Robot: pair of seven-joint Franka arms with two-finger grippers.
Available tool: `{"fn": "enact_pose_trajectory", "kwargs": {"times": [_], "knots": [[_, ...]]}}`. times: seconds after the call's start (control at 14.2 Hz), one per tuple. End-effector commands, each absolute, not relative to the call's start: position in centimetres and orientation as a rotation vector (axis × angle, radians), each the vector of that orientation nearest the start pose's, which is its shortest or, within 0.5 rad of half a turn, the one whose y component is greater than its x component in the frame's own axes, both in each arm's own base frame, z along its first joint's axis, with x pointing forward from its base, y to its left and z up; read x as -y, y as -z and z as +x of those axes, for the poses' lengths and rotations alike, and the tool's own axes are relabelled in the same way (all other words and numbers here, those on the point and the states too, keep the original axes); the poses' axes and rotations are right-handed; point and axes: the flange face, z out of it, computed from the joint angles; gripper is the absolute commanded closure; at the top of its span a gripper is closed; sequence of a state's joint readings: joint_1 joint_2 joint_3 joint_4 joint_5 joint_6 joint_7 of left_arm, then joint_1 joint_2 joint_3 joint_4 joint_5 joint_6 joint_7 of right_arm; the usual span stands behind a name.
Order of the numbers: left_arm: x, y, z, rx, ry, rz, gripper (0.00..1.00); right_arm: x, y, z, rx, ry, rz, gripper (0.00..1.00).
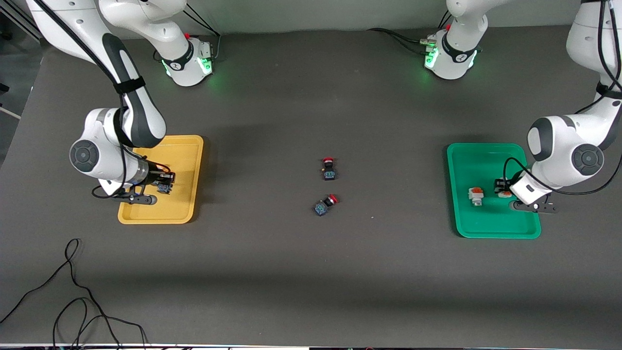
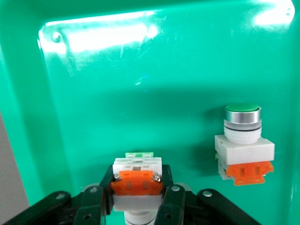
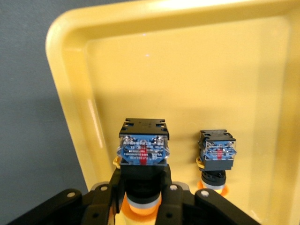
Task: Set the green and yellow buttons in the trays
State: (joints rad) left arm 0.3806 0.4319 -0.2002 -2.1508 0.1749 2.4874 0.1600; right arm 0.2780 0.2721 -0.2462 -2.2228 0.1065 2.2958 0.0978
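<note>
My left gripper (image 2: 137,182) is low over the green tray (image 2: 93,93), shut on a green button (image 2: 137,165) with a white body and an orange block. A second green button (image 2: 243,145) lies in that tray beside it, also seen as the green button (image 1: 475,195) in the front view next to the left gripper (image 1: 502,188). My right gripper (image 3: 142,183) is low over the yellow tray (image 3: 187,70), shut on a yellow button (image 3: 143,149) with a black-blue body. Another yellow button (image 3: 216,154) rests in the tray close by. The right gripper (image 1: 164,186) covers part of the yellow tray (image 1: 187,165).
Two red-capped black-blue switches lie on the dark mat mid-table, one (image 1: 329,169) farther from the front camera, the other (image 1: 324,204) nearer. A black cable (image 1: 73,301) loops near the table's front edge at the right arm's end.
</note>
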Motion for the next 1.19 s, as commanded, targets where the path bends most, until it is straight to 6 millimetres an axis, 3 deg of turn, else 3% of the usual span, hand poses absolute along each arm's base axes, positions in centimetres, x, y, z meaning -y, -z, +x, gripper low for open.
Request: {"fn": "enact_pose_trajectory", "kwargs": {"times": [0.0, 0.07, 0.14, 0.28, 0.42, 0.7, 0.91, 1.12], "knots": [[-10.5, -20.9, 55.3, -0.193, -0.119, -3.115, 0.00, -2.2, -23.5, 52.7, -0.241, -0.284, -3.118, 0.35], [-10.6, -21.9, 55.6, -0.192, -0.133, -3.110, 0.00, -2.3, -23.9, 52.7, -0.245, -0.282, -3.115, 0.05], [-11.0, -23.7, 56.2, -0.188, -0.156, -3.100, 0.00, -2.4, -24.5, 52.8, -0.241, -0.280, -3.112, 0.00], [-11.7, -28.8, 57.6, -0.181, -0.219, -3.076, 0.00, -2.8, -26.7, 53.3, -0.227, -0.318, -3.098, 0.00], [-12.2, -35.2, 58.2, -0.221, -0.276, -3.061, 0.00, -3.0, -29.2, 53.7, -0.216, -0.325, -3.085, 0.00], [-11.1, -46.2, 58.4, -0.197, -0.373, -3.062, 0.00, -3.3, -32.9, 54.6, -0.202, -0.330, -3.072, 0.00], [-8.2, -51.8, 56.6, -0.212, -0.360, -3.090, 0.00, -4.0, -39.6, 56.5, -0.166, -0.360, -3.057, 0.00], [-4.6, -56.0, 54.5, -0.243, -0.310, -3.139, 0.00, -4.0, -47.8, 56.2, -0.133, -0.258, -3.039, 0.00]]}}
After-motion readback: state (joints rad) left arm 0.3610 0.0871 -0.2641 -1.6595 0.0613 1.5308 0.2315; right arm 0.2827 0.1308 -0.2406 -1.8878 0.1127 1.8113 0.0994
